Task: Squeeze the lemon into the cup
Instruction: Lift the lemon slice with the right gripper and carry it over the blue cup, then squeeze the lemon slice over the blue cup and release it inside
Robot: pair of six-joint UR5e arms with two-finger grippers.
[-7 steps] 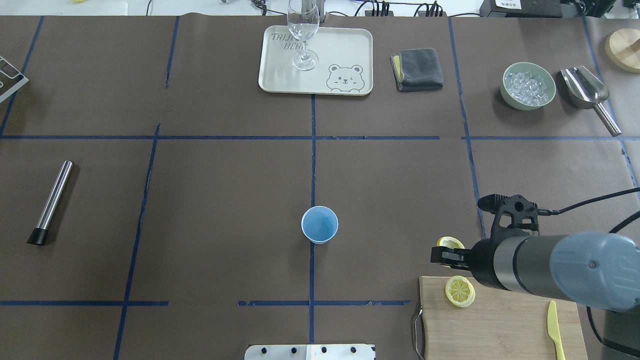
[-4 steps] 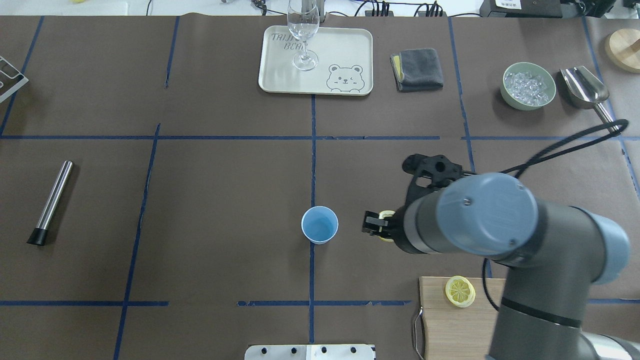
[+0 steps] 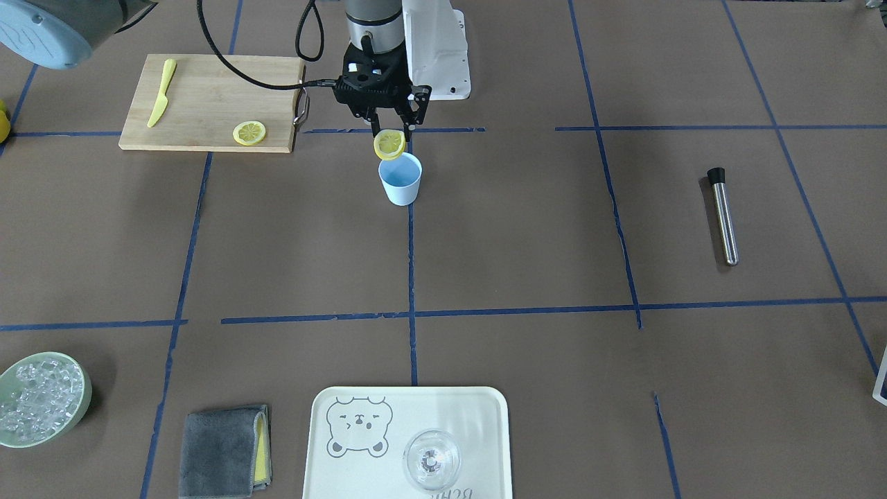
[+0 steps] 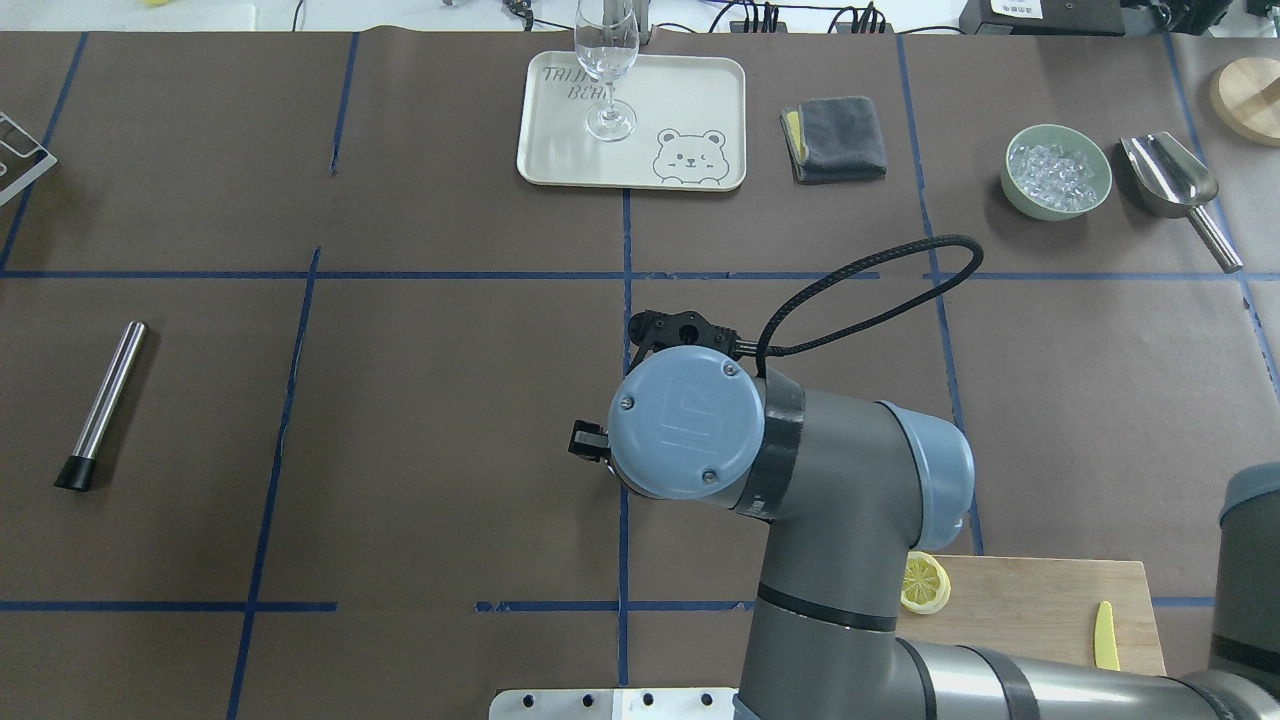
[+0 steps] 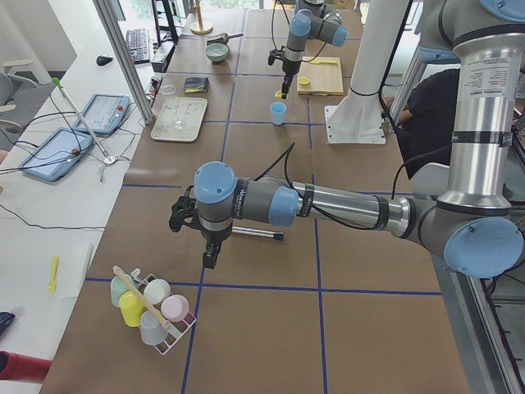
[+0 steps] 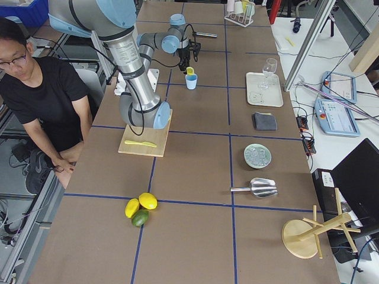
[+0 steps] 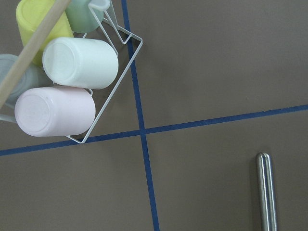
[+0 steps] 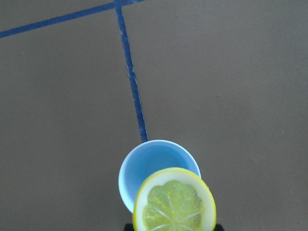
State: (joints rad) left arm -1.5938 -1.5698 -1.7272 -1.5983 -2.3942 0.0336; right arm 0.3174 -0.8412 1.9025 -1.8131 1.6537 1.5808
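Note:
My right gripper [image 3: 389, 133] is shut on a lemon slice [image 3: 389, 145], held on edge just above the pale blue cup [image 3: 400, 179]. In the right wrist view the slice [image 8: 174, 202] hangs over the near rim of the cup [image 8: 154, 166], and the cup's inside looks empty. In the overhead view my wrist hides the cup. A second lemon slice [image 3: 249, 132] lies on the cutting board [image 3: 208, 97]. My left gripper [image 5: 210, 256] hovers near a cup rack [image 5: 152, 316], and it is open.
A yellow knife [image 3: 160, 92] lies on the board. A metal rod [image 3: 723, 215] lies on the robot's left side. Far from the robot are a tray [image 3: 346, 478] with a wine glass [image 3: 432, 459], a grey cloth [image 3: 223, 450], an ice bowl [image 3: 76, 398] and a scoop [image 4: 1170, 180].
My right arm has swung left from beside the cutting board, carrying the lemon slice, to over the cup. The wrist now covers the cup in the overhead view.

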